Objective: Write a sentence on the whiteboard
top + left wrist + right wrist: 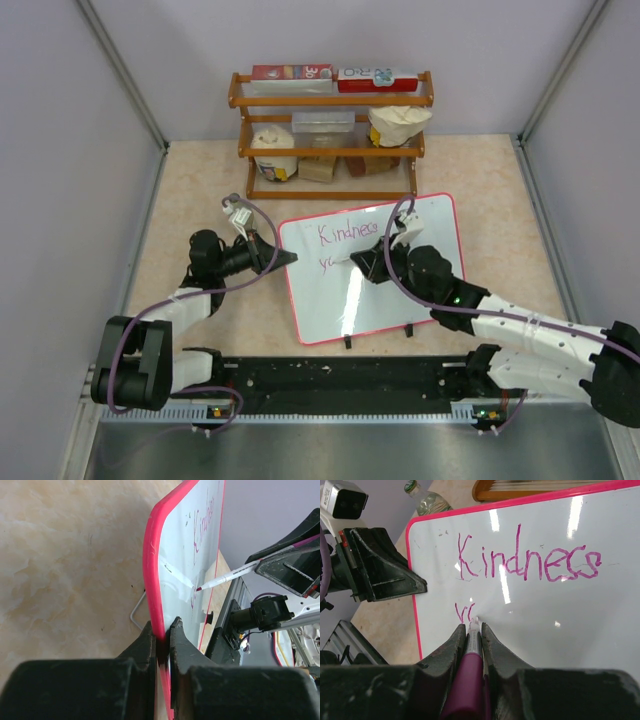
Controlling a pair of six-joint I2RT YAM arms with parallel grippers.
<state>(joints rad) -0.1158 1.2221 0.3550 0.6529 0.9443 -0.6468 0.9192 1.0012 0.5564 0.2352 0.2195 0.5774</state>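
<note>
Beige marbled counter [200, 190], grey walls, wooden shelf [330, 130] at the back.

Top view: the whiteboard [330, 300] is propped mid-counter, leaning back and facing the arms. Its long axis runs left-right, the right end slightly farther back. The left jaws are at its left edge, the right jaws over the writing.

Left wrist: jaws clenched on the whiteboard's [175, 555] pink frame. The marker [225, 577] tip touches the face.

Right wrist: jaws grasping the pink marker [470, 670], which points away from the arms with its tip on the board. The sentence [527, 562] has "Kindness" done and reads upright from the robot's side. Line two is barely begun, so this looks like mid-writing. The next move likely needs steady tip contact travelling rightward while the left grip braces the board.
</note>
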